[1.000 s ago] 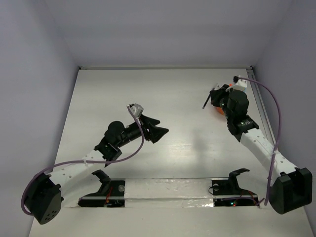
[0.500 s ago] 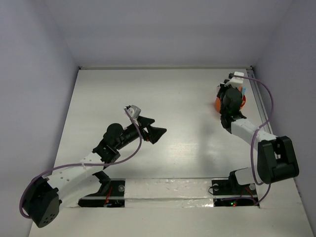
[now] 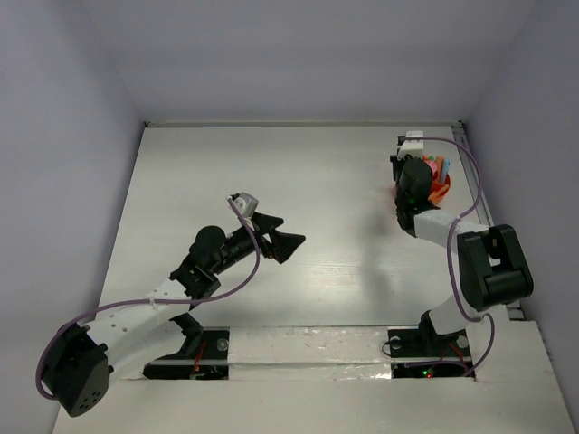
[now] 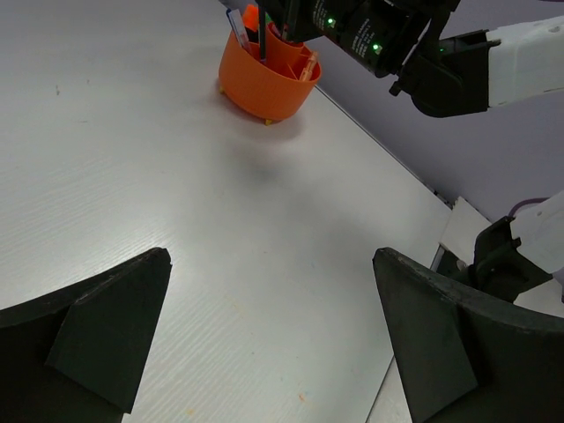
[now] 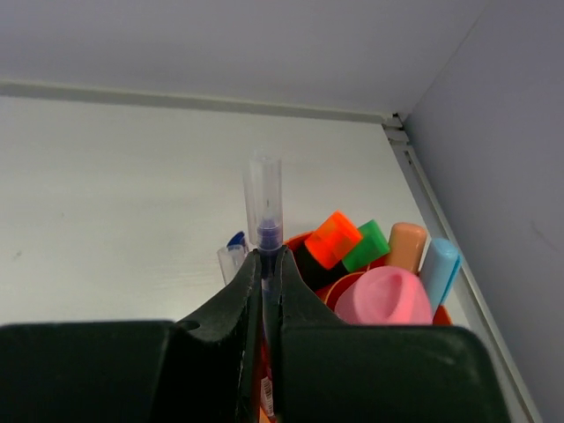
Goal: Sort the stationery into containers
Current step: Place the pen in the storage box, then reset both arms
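The orange round container (image 3: pixel 441 192) stands at the far right of the table, also in the left wrist view (image 4: pixel 264 84). Standing in it are an orange-capped marker (image 5: pixel 333 240), a green-capped marker (image 5: pixel 370 244), a peach one (image 5: pixel 406 246), a light blue one (image 5: pixel 438 269), a pink piece (image 5: pixel 381 295) and a blue pen (image 5: pixel 233 254). My right gripper (image 5: pixel 266 266) is shut on a thin pen with a clear cap (image 5: pixel 263 198), held upright right over the container; its lower end is hidden by the fingers. My left gripper (image 3: pixel 282 237) hangs open and empty over mid-table (image 4: pixel 271 260).
A raised rail (image 3: pixel 478 194) runs along the table's right edge close behind the container. The back wall (image 3: pixel 298 63) meets the table just beyond it. The right arm (image 3: pixel 484 262) is folded up steeply near that edge.
The right arm has folded back and carried its pen from beside the container to upright over it. The left gripper's jaws spread slightly wider; that arm hardly moved.
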`<control>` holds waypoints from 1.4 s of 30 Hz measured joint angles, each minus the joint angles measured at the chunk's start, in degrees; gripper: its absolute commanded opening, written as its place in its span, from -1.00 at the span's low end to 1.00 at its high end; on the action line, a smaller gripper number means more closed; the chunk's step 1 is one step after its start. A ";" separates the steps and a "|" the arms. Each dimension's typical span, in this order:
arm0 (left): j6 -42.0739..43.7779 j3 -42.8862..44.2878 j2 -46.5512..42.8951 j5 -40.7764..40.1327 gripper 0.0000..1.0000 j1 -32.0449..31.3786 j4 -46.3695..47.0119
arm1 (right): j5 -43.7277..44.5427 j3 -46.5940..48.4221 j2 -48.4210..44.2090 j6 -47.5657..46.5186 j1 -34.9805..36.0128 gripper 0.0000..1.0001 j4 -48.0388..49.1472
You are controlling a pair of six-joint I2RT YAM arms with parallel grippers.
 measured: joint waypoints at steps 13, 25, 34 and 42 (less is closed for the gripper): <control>0.04 -0.13 0.00 -0.04 0.98 0.00 -0.09 | 3.17 -2.01 2.10 2.01 0.00 0.22 0.15; 0.92 -0.20 -2.23 -3.19 0.98 0.00 -1.60 | 2.08 -4.68 -16.37 13.35 0.00 0.99 -10.82; -1.77 0.22 -7.21 -4.90 0.98 -0.09 -4.44 | -12.24 -1.68 -48.61 31.58 -0.02 1.00 -33.46; -5.42 12.76 -20.83 -7.61 0.98 -0.39 -16.04 | -28.24 9.49 -65.20 39.95 -0.07 1.00 -51.06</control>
